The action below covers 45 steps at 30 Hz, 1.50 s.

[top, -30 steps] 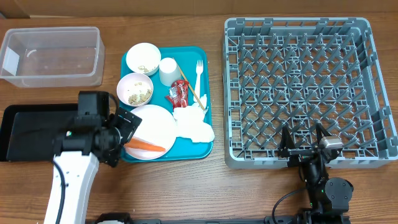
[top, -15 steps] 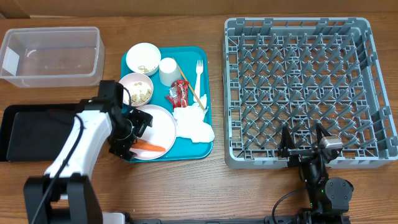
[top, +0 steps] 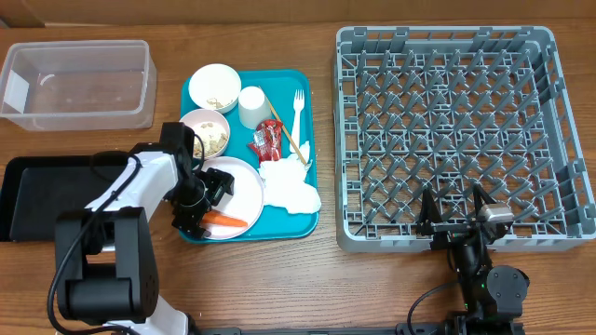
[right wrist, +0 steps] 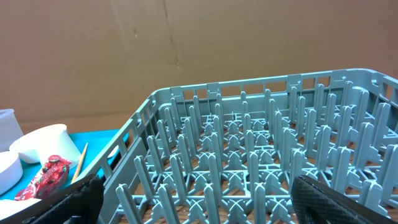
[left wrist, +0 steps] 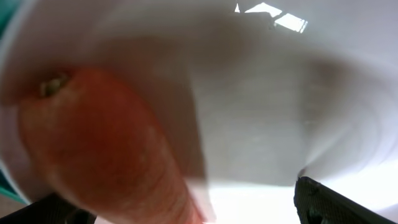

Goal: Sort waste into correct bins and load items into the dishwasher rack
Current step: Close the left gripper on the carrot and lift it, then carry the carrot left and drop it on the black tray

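Observation:
An orange carrot (top: 228, 221) lies on the round white plate (top: 246, 189) at the front of the teal tray (top: 313, 220). My left gripper (top: 203, 203) is down on the plate, open, its fingers on either side of the carrot's thick end. In the left wrist view the carrot (left wrist: 106, 143) fills the left between my open left gripper (left wrist: 186, 210) fingers, with the plate (left wrist: 280, 106) behind it. My right gripper (top: 453, 214) is open and empty at the front edge of the grey rack (top: 345, 140), which also shows in the right wrist view (right wrist: 249, 143) beyond my right gripper (right wrist: 193, 202).
On the teal tray are two small bowls (top: 215, 87) (top: 203, 133) with food scraps, a white cup (top: 252, 105), a fork (top: 298, 110), a red wrapper (top: 267, 140), a wooden stick (top: 296, 142) and a napkin (top: 293, 189). A clear tub (top: 19, 93) stands far left, a black tray (top: 47, 195) below it.
My left arm has come down from just above the left edge of the plate onto it, so its open fingers now straddle the carrot. The right arm has not moved.

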Each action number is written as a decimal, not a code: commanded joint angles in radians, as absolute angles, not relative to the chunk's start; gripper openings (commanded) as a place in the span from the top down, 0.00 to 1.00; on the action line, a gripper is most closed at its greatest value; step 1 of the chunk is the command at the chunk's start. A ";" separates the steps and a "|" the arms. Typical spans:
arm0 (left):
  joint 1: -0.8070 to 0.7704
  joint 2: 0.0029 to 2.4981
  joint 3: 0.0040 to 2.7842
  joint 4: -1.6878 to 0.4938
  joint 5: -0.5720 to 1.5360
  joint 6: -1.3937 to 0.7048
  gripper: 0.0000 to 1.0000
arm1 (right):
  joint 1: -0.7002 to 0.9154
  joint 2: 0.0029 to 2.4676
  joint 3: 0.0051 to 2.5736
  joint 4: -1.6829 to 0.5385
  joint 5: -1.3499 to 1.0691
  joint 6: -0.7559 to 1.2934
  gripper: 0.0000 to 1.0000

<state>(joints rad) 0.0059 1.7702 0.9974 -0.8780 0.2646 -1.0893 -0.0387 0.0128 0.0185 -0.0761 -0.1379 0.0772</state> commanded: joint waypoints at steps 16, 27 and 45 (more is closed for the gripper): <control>-0.001 1.815 1.005 -0.884 0.189 -1.043 0.58 | -0.043 0.003 0.008 -0.072 -0.128 0.071 0.00; -0.001 1.814 1.056 -0.911 0.172 -0.975 0.84 | -0.043 0.003 0.008 -0.073 -0.128 0.071 0.00; 0.342 1.808 1.579 -1.255 0.123 -0.767 0.91 | -0.043 0.003 0.008 -0.073 -0.128 0.071 0.00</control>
<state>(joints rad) 0.2199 1.8061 1.5146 -1.2427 0.1444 -0.8494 -0.0387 0.0128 0.0185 -0.0753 -0.1379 0.0772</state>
